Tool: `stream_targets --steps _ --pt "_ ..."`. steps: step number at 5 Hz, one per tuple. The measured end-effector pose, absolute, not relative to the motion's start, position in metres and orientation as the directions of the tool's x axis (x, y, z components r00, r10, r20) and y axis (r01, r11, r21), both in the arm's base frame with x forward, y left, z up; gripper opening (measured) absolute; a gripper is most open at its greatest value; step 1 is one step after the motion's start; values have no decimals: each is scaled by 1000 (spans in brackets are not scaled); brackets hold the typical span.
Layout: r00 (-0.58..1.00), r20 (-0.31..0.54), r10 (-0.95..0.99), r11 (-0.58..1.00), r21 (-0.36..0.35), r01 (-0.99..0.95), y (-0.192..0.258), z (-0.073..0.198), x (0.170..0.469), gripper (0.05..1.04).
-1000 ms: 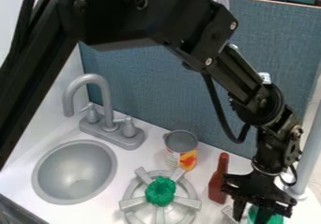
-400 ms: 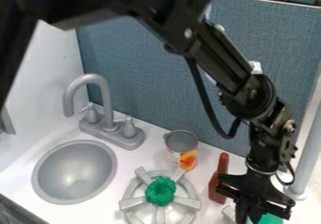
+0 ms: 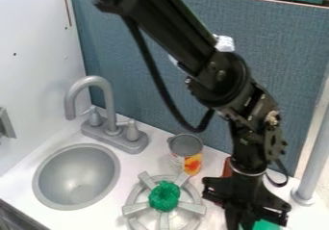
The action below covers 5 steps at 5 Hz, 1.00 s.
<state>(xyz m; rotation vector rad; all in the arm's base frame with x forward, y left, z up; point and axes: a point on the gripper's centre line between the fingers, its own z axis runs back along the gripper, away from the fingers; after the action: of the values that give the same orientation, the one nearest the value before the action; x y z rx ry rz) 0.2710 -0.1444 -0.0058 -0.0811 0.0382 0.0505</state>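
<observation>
1. Points the gripper (image 3: pixel 240 223) down over the right part of the counter (image 3: pixel 96 219), with the black arm (image 3: pixel 221 77) slanting in from above.
2. Has the gripper clamped on the green object.
3. Has the green object (image 3: pixel 265 225) right beside the gripper's lower end, held up above the counter's right part, partly hidden.
4. Shows a bit of the red bottle (image 3: pixel 227 167) behind the gripper, close to the counter's back edge.
5. Carries the green lump (image 3: pixel 164 196) on the middle of the gray burner (image 3: pixel 135 209), between gripper and sink (image 3: pixel 76 178).
6. Stands the open can (image 3: pixel 185 153) upright just behind the burner, near the counter's back edge.
7. Sets the sink toward the counter's left edge, with the gray faucet (image 3: pixel 109 101) behind, near the back left corner.
8. Rises at the counter's right end as a gray pole (image 3: pixel 313 164).
</observation>
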Motion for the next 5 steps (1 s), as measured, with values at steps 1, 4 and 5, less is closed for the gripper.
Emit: stream_targets --steps 1,4,5 --pt "996 -83 17 998 -59 -21 -134 -11 248 96" --pt "995 -22 -96 995 -32 95 -111 -27 222 96" --pt "993 -26 -117 992 -57 115 -105 -44 226 96"
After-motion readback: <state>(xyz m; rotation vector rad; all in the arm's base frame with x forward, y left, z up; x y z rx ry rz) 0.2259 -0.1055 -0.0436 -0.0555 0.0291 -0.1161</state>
